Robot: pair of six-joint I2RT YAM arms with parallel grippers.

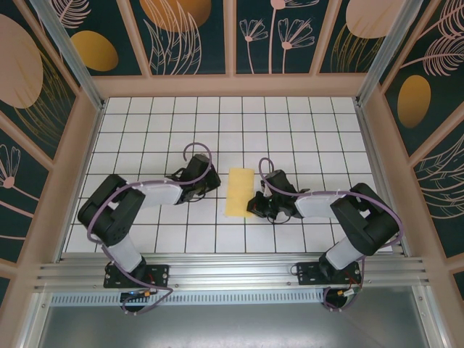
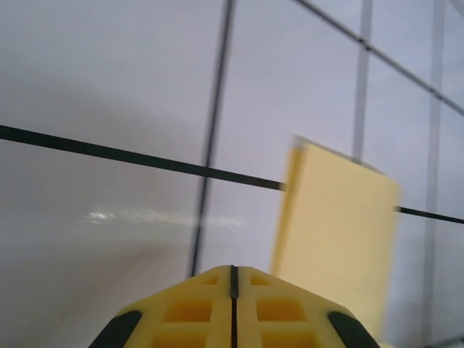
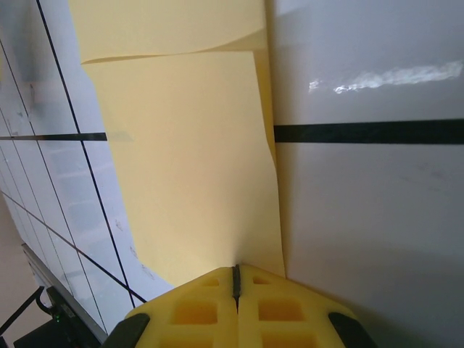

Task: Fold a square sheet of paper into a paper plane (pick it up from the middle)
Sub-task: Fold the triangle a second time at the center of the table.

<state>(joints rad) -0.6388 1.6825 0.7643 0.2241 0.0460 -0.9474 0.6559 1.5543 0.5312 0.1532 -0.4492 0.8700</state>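
Two layers: paper [image 1: 239, 192] folded to narrow strip, lying mid-table [image 1: 304, 123] between grippers. Left gripper [image 1: 209, 183] pressed shut, just left of strip, not touching. Right gripper [image 3: 235, 270] pressed shut at strip's right edge; I can't tell if a layer is caught. Risk, as I judge: top layer looks slightly bowed, so sideways nudge from shut fingers could skid strip or spring fold open, skewing next crease. Long axis runs near-to-far; short ends face near and far edges; no nose yet.

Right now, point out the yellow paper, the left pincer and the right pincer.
yellow paper [image 1: 240, 192], top view, centre of its upper face.
left pincer [image 2: 233, 274], left wrist view, seam between its shut fingertips.
right pincer [image 3: 235, 272], right wrist view, seam between its shut fingertips.
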